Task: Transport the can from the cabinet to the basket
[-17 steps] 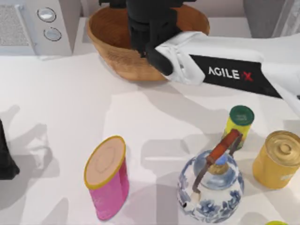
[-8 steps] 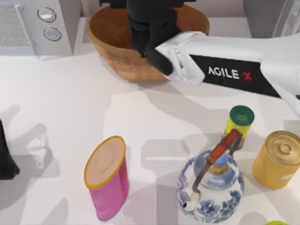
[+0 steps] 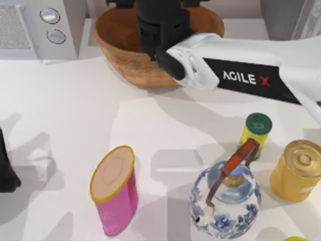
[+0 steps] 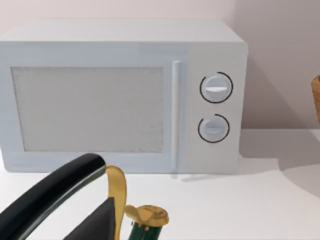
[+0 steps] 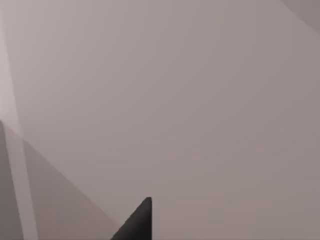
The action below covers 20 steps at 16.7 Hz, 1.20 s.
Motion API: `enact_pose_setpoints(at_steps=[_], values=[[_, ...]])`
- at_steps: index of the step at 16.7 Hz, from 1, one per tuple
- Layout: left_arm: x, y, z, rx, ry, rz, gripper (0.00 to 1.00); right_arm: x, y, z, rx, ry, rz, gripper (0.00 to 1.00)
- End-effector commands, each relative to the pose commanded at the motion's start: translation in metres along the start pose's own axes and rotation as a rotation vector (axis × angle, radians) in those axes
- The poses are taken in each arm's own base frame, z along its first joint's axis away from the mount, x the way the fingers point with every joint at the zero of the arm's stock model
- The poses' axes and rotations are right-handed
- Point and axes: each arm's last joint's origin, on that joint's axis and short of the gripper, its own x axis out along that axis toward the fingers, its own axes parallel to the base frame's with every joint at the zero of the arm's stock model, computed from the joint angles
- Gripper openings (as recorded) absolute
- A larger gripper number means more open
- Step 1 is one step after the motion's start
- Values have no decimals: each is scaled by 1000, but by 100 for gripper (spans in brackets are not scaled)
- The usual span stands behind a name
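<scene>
My right arm reaches across the table, its gripper over the basket at the far edge; I cannot tell how its fingers stand, and the can is hidden. My left arm sits parked at the left edge, facing the microwave.

- One woven basket at the back of the table.
- One microwave, with two round knobs.
- One pink canister with a yellow rim.
- One blue-and-white teapot.
- One yellow tin with a gold lid.
- One slim yellow container with a green cap.
- One grey cabinet, only its corner in sight.
- Two arms: right arm over the basket, left arm at the left edge.
</scene>
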Motion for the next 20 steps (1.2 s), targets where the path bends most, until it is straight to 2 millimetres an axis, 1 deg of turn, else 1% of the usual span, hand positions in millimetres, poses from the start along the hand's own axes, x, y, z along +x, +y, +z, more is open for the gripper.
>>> enact_pose_setpoints(at_steps=[1,20], values=[[0,0,0,0,0,0,100,0,0,0,0,0,0,100],[0,0,0,0,0,0,100,0,0,0,0,0,0,100]])
